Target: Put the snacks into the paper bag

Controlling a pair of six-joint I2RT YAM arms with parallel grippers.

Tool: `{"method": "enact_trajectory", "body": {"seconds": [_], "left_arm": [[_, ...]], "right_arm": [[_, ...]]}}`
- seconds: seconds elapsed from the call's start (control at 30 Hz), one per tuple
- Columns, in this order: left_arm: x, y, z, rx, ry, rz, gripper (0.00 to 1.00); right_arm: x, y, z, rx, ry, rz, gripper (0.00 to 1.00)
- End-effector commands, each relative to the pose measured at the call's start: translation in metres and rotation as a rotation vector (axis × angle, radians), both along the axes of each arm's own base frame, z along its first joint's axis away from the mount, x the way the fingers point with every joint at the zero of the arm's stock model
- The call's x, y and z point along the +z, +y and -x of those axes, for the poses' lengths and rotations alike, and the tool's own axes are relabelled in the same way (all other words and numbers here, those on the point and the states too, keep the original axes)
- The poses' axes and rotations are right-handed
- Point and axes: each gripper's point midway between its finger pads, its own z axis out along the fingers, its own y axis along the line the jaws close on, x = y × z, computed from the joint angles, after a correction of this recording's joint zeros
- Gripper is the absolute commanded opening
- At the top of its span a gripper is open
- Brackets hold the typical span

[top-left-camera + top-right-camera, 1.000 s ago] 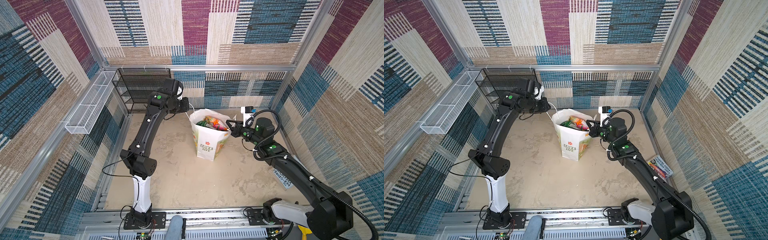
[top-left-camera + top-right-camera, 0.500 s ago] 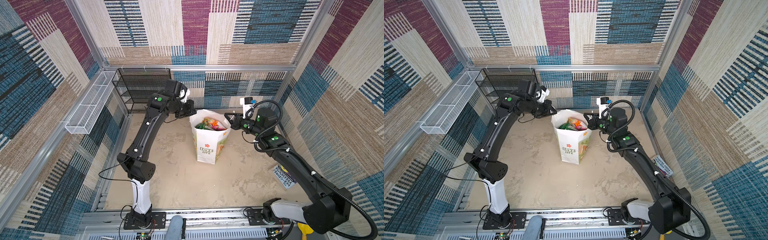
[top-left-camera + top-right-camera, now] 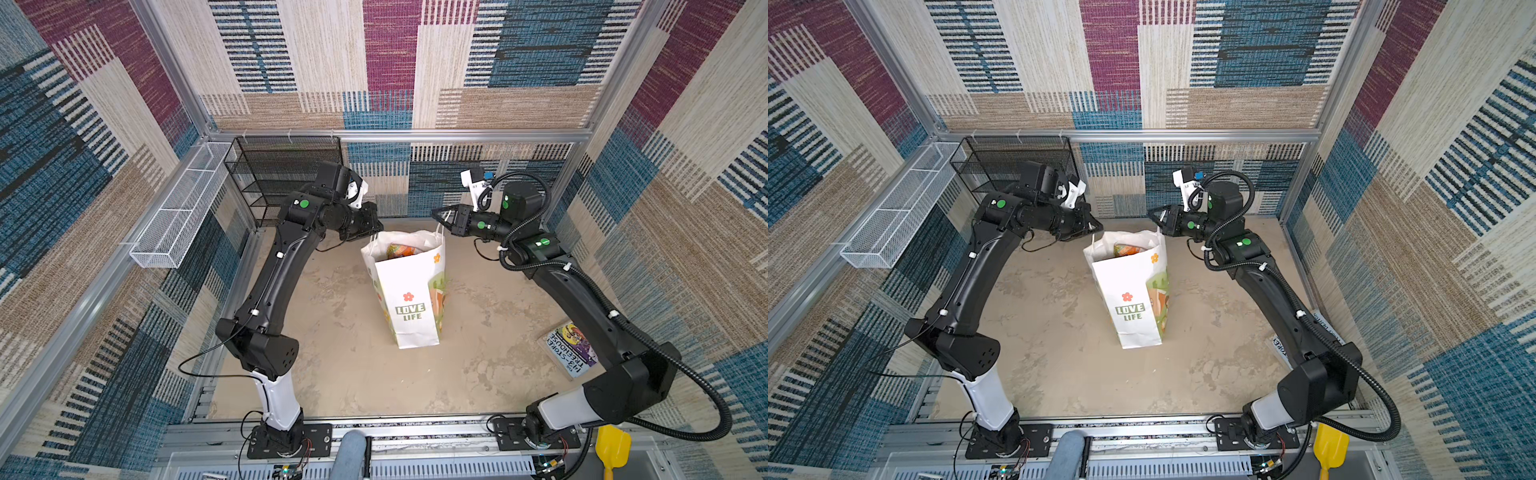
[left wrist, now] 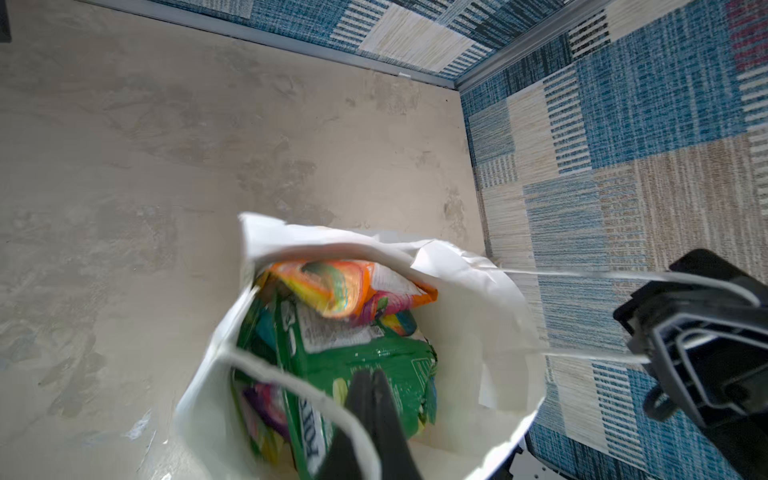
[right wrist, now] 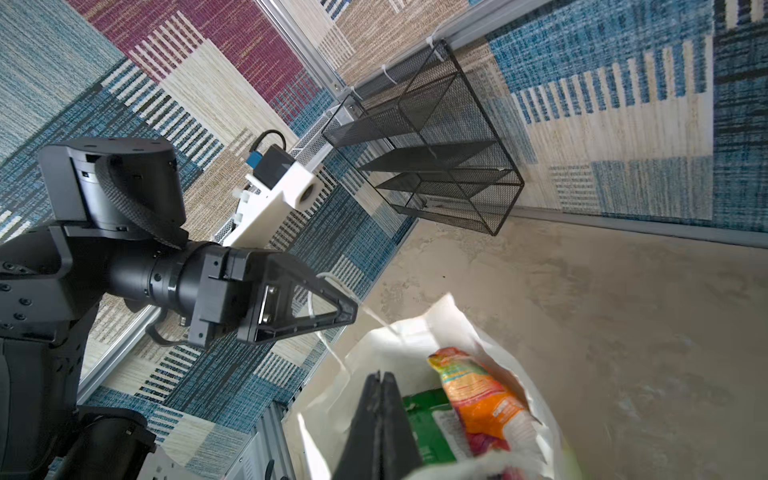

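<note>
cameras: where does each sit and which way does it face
Both top views: high above the arms' bases, looking down at the paper bag; left arm and right arm show whole.
Left wrist: on the left arm, looking down into the bag at the snacks; left end effector and right end effector show.
Right wrist: on the right arm, looking across the bag's mouth toward the wire shelf; both end effectors show.
Shared: both wrist views see the snacks.
</note>
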Motion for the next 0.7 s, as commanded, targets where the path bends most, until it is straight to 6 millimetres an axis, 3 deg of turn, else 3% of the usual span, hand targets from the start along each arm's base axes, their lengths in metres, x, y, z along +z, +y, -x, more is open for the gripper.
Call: {"method": "enact_trajectory", "body": {"seconds": [0.0,0.13,0.2,0.27,0.33,0.43,0.6,0.67], "left_arm": [[0.038,-0.011,-0.004,-0.038,-0.123,0.087,0.0],[0.026,-0.018,0.008,-0.073,-0.063,0.117,0.0],[0.008,-0.019,0.01,-0.067,-0.043,0.115,0.0],[-0.026,-0.02,0.006,-0.05,-0.013,0.12,0.0],[-0.046,-0.019,0.005,-0.051,0.034,0.109,0.0],[-0.039,-0.02,0.007,-0.07,0.049,0.114,0.0],[0.02,-0.015,0.014,-0.063,-0.084,0.164,0.0],[0.03,-0.012,0.017,-0.054,-0.111,0.166,0.0]], "right_arm": [[0.03,0.002,0.009,0.027,-0.121,-0.056,0.0],[-0.005,-0.005,0.016,0.001,-0.086,-0.029,0.0],[-0.035,-0.008,0.015,-0.026,-0.045,-0.006,0.0],[-0.07,-0.009,0.012,-0.033,0.017,0.02,0.0],[-0.09,-0.007,0.009,-0.026,0.068,0.033,0.0],[-0.075,-0.004,0.011,-0.006,0.053,0.015,0.0],[-0.02,-0.004,0.012,-0.002,-0.028,-0.01,0.0],[-0.005,-0.004,0.015,0.002,-0.057,-0.021,0.0]]}}
